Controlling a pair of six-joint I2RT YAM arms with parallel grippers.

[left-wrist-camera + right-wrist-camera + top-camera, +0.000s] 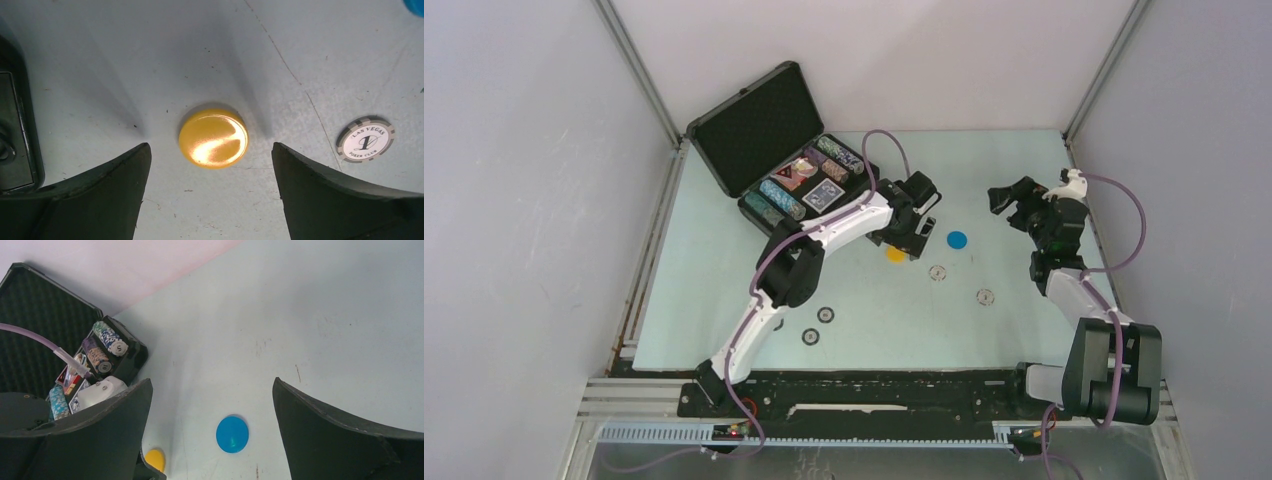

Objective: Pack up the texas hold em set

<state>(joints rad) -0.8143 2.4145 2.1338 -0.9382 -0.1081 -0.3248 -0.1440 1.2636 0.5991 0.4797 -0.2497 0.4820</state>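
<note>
The black case [764, 125] of the texas hold em set lies open at the back left, with chip rows [782, 200] and a blue-backed card deck [823, 196] in its tray. My left gripper [914, 235] hangs open just above the orange disc [213, 138], which lies flat on the table between the fingertips [127, 170]. The same orange disc [896, 254] sits by the gripper in the top view. My right gripper [1016, 205] is open and raised at the right, with the blue disc [232, 434] on the table to its left. The blue disc [957, 240] lies right of the left gripper.
Grey chips [937, 272] [985, 296] lie loose right of the orange disc; one [365, 139] shows in the left wrist view. Dark chips [826, 315] [810, 337] lie near the left arm's elbow. Side walls close in the table left and right.
</note>
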